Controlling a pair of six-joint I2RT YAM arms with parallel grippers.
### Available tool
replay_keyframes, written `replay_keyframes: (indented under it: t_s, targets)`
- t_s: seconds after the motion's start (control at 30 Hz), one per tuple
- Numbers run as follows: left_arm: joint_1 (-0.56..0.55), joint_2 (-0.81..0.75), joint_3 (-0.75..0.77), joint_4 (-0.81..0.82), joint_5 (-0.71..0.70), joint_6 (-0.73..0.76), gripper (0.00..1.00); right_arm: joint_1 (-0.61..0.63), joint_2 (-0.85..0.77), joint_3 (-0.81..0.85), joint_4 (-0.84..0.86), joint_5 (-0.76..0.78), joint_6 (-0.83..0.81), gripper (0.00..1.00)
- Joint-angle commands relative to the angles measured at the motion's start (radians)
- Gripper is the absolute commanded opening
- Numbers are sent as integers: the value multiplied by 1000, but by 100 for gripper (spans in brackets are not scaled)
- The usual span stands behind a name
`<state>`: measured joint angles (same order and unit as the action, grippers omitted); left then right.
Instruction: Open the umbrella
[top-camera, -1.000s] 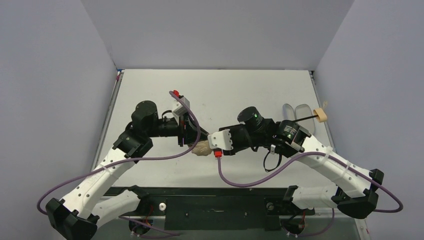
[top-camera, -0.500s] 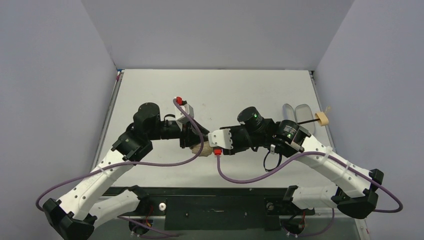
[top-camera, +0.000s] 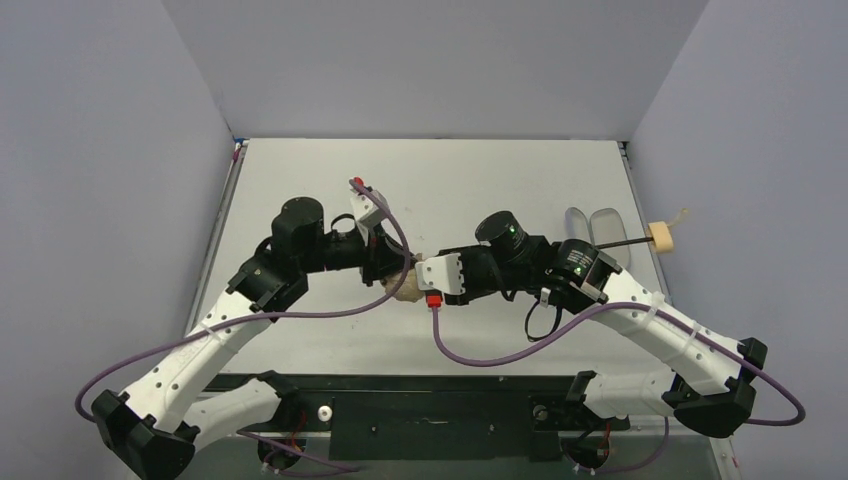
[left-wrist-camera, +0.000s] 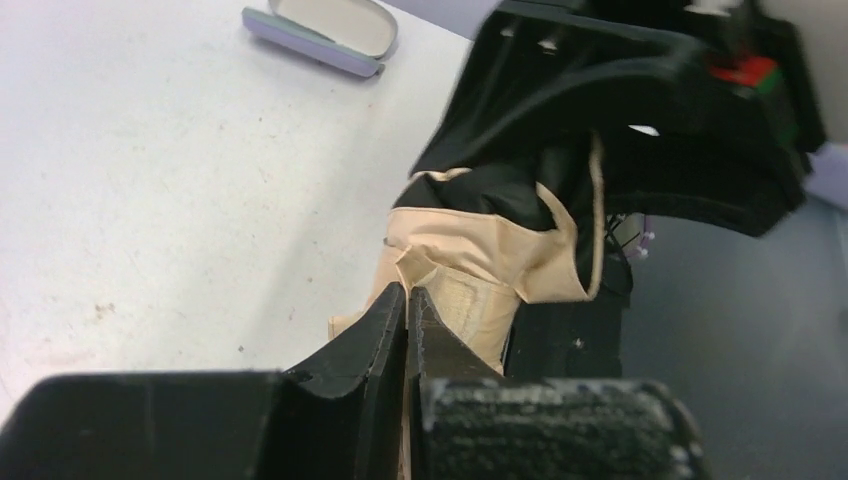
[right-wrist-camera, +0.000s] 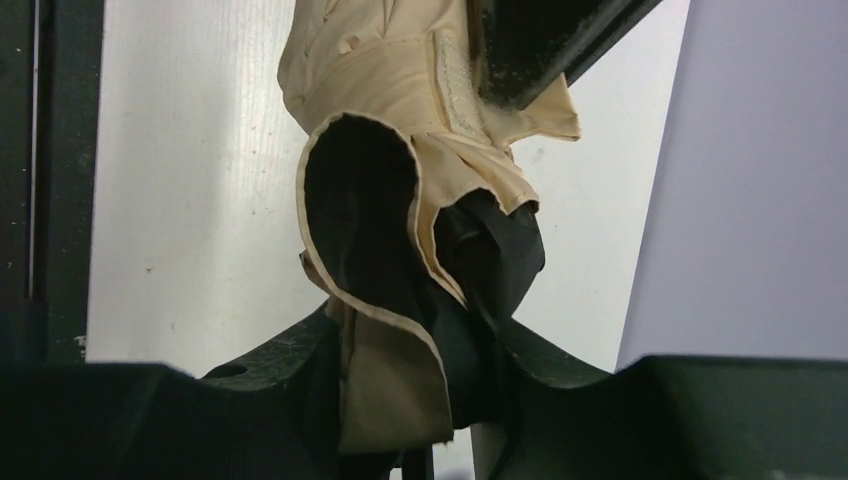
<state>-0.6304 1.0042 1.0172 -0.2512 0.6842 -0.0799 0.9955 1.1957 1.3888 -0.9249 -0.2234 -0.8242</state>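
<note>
The umbrella (top-camera: 404, 288), shaft lying rightward, is clamped by the right end effector (right-wrist-camera: 420, 385), its canopy pinched by the closed left end effector (left-wrist-camera: 407, 303).

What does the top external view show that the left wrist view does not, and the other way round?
Only the top view shows the umbrella's beige handle and thin black shaft, sticking out beyond the right arm. Only the left wrist view shows the left claw pinched shut on the beige canopy, black lining above it. Both show the bunched canopy, the lavender case and the white table.
</note>
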Motion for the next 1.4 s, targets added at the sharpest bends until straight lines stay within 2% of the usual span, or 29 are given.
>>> replay_keyframes:
  t_s: [0.0,0.3,0.47,0.57,0.63,0.67,0.7,0.73,0.83,0.9,0.93,0.97,1.03,1.1,1.2,1.27,1.37]
  targets:
    - [80,63,19,-35,-190,-120,0,36,-51,19,148,-78,-62,0]
    - [110,90,17,-55,-206,-143,0,38,-56,14,149,-79,-84,0]
    - [181,59,-26,5,-116,-197,0,-7,-52,7,183,-73,7,0]
    - [260,41,-73,75,25,-262,0,-91,-45,6,242,-98,134,0]
    - [321,22,-97,126,89,-308,20,-152,-40,11,272,-122,194,0]
    - [355,6,-101,143,97,-335,40,-184,-37,15,279,-133,207,0]
    - [371,0,-107,168,97,-342,49,-198,-37,15,292,-160,238,0]
    - [404,-11,-107,176,92,-348,62,-225,-32,16,298,-174,256,0]
    - [487,-9,-81,191,84,-344,74,-279,-13,25,322,-246,368,0]
    - [561,9,-56,200,139,-330,87,-329,16,45,332,-289,454,0]
    - [602,21,-47,198,164,-293,98,-364,36,59,337,-308,483,0]
    - [613,24,-24,185,202,-261,100,-382,48,67,345,-347,543,0]
    - [621,11,19,102,220,2,97,-432,82,87,347,-403,610,0]
    - [608,-22,32,40,203,195,97,-447,105,98,345,-440,651,0]
    - [582,-64,42,-29,199,404,97,-452,129,94,337,-485,694,0]
    - [522,-80,66,-94,163,548,97,-453,141,90,334,-514,714,0]
    - [345,-83,101,-200,58,783,97,-444,167,91,322,-547,729,0]
